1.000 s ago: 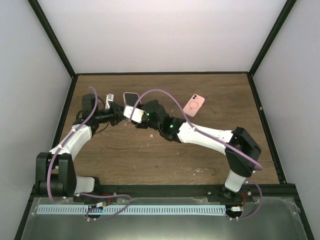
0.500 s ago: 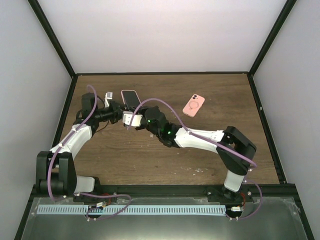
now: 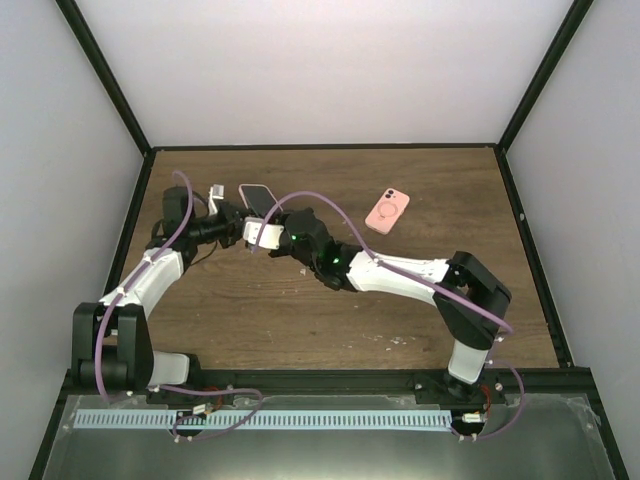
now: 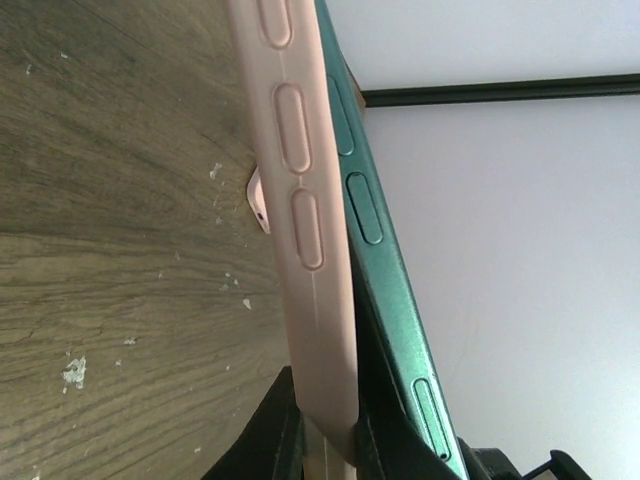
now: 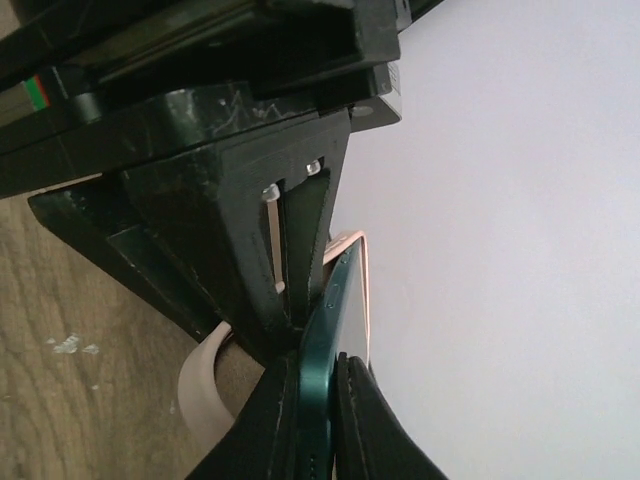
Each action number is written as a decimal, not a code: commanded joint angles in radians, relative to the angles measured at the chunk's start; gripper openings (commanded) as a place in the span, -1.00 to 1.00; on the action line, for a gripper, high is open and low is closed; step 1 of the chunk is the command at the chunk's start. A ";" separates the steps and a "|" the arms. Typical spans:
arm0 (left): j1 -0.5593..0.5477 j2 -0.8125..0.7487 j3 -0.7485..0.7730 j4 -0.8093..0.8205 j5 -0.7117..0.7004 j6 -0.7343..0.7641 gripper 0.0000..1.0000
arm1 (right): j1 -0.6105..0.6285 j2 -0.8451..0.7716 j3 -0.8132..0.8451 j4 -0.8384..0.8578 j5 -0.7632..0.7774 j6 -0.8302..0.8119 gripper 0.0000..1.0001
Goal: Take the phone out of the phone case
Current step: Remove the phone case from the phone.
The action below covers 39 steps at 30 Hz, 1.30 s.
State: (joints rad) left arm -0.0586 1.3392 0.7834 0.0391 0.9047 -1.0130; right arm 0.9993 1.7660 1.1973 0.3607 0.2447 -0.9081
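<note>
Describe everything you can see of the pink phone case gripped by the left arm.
The pink case looks like soft, matte silicone, with three raised oval button covers along its side. It is held edge-on over the wooden table, clamped in the left gripper. The dark green phone sits partly out of it, close at one end and splayed away at the other, and is pinched by the right gripper.

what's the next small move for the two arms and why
Probably pull the right end effector, shut on the dark green phone, slightly away from the left end effector, which clamps the pink silicone case. The left wrist view shows the phone gapped from the case near the grip but meeting it at the far end.
</note>
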 commanded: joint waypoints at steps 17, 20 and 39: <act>0.006 -0.045 -0.016 0.003 0.117 0.107 -1.00 | -0.085 -0.067 -0.003 0.088 0.108 0.049 -0.83; 0.005 -0.063 -0.023 0.021 0.145 0.095 -1.00 | -0.088 -0.041 -0.039 0.163 0.134 0.001 -0.70; 0.010 -0.043 -0.007 -0.110 -0.016 0.234 -1.00 | -0.104 -0.119 0.167 -0.133 0.029 0.256 -0.99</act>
State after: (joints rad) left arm -0.0547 1.2968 0.7616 0.0219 0.8921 -0.9447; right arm 0.9768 1.7390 1.2102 0.2989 0.1890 -0.8036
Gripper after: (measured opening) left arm 0.104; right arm 0.043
